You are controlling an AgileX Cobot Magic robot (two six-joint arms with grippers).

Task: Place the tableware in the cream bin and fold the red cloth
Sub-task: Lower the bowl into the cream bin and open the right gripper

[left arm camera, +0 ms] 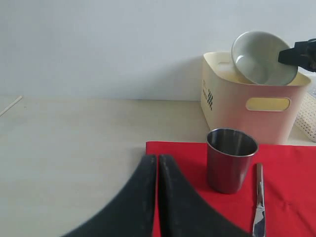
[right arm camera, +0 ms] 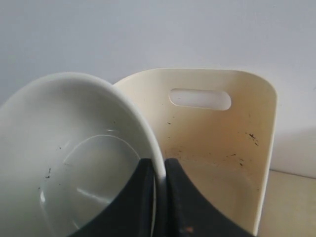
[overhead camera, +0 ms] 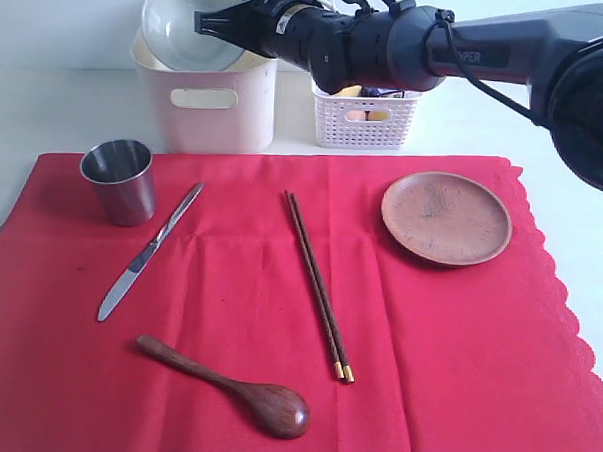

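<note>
Closest to the near edge of the red cloth [overhead camera: 447, 342] lies the dark wooden spoon [overhead camera: 229, 388], bowl end pointing toward the middle and handle toward the left edge. Just beyond it the dark chopsticks [overhead camera: 319, 287] lie side by side and touching, their gold tips toward the near edge. The silver table knife [overhead camera: 150, 251] lies slantwise nearer the left edge, and the steel cup [overhead camera: 119, 181] stands upright at the cloth's far left corner, just beside the knife's handle end. The round brown plate [overhead camera: 446, 217] sits toward the far right corner, near the scalloped edge. The cloth is spread flat on the table [overhead camera: 47, 105]. Behind its far edge stand the cream bin [overhead camera: 212, 107] and, beside it, a white lattice basket [overhead camera: 366, 119] with food in it. The right arm [overhead camera: 409, 46] reaches across above both, and the right jaws are clamped on the rim of the white bowl [overhead camera: 185, 26], which hangs steeply tilted at the bin's mouth, its lower part behind the bin's wall; whether it touches the bin cannot be told. The left jaws are pressed together with nothing between them, held back from the cup.
</note>
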